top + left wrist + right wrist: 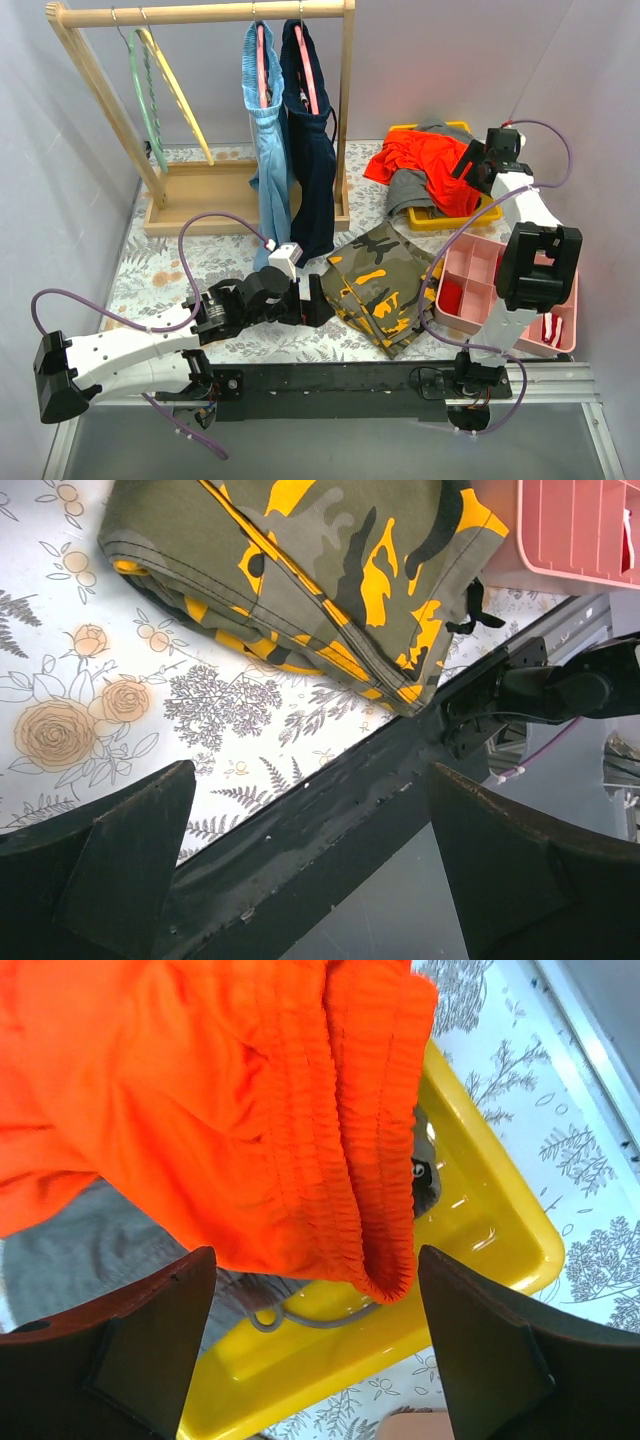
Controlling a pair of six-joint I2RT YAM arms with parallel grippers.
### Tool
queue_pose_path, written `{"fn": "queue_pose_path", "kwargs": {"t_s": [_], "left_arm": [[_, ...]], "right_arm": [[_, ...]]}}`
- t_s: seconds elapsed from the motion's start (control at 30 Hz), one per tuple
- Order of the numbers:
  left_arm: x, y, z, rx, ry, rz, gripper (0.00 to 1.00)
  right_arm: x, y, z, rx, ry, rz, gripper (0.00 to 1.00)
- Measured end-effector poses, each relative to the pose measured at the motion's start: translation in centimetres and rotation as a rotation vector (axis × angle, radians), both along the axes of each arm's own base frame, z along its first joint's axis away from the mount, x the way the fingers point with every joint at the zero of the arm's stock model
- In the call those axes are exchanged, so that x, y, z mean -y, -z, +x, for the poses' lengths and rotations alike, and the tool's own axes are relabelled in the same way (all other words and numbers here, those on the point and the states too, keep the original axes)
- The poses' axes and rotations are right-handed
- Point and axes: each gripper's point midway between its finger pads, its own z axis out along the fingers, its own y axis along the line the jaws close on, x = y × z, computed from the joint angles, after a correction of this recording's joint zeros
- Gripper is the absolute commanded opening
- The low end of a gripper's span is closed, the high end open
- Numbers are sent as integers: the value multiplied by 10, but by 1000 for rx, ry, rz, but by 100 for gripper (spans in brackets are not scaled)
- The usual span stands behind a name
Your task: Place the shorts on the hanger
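Shorts (418, 160) drape over grey shorts (408, 192) in yellow bin (440, 222) (pink tray (470, 262) beside).

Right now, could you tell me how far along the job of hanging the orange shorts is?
Nothing is done yet: the shorts lie in the yellow bin, and the hanger hangs bare on the rack. In hand: the right gripper is open at their waistband. Left: grasp, lift, thread onto the hanger.

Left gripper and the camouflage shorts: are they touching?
Apart. The left wrist view shows floral tablecloth between the open left gripper and the camouflage shorts.
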Motion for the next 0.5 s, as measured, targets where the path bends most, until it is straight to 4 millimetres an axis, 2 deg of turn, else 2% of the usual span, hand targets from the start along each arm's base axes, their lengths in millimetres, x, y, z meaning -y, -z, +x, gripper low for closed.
{"fn": "queue_pose_path", "kwargs": {"t_s": [0.27, 0.37, 0.47, 0.5], "left_arm": [[2, -1, -3, -9, 13, -8, 98], [2, -1, -3, -10, 15, -8, 98], [2, -1, -3, -11, 15, -9, 98], [2, -1, -3, -11, 15, -9, 98]], "right_arm": [[-14, 63, -6, -114, -63, 39, 75], [-17, 79, -5, -142, -72, 46, 68], [-16, 87, -6, -159, -70, 50, 40], [-16, 87, -6, -159, -73, 48, 13]]}}
